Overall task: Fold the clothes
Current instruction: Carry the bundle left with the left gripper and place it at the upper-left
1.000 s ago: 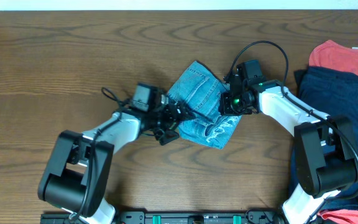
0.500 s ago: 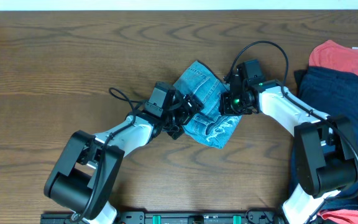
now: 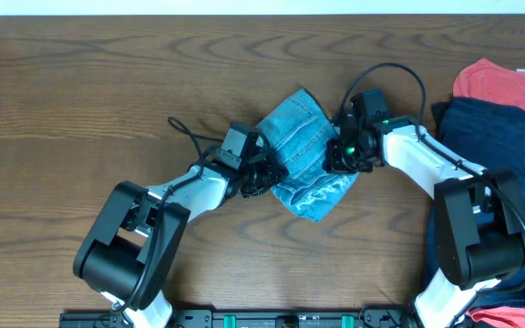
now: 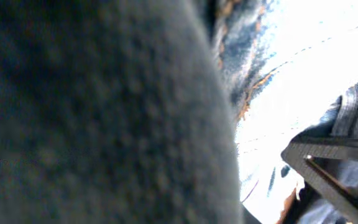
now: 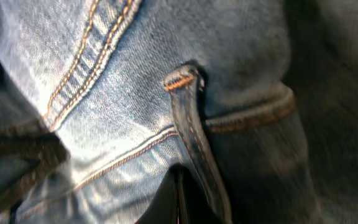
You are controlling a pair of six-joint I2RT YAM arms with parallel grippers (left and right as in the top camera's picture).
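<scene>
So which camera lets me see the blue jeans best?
The overhead view: it shows almost all of the bunched-up jeans on the table. The right wrist view is so close you only see a belt loop and orange stitching. The left wrist view is mostly a dark blur, with a bit of denim top right.

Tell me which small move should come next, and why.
Probably pull the jeans to the left with the left gripper, away from the right gripper: the two flank the bundle, whose lower corner looks rumpled. The left has closed on the cloth; whether the right grips is unclear.
</scene>
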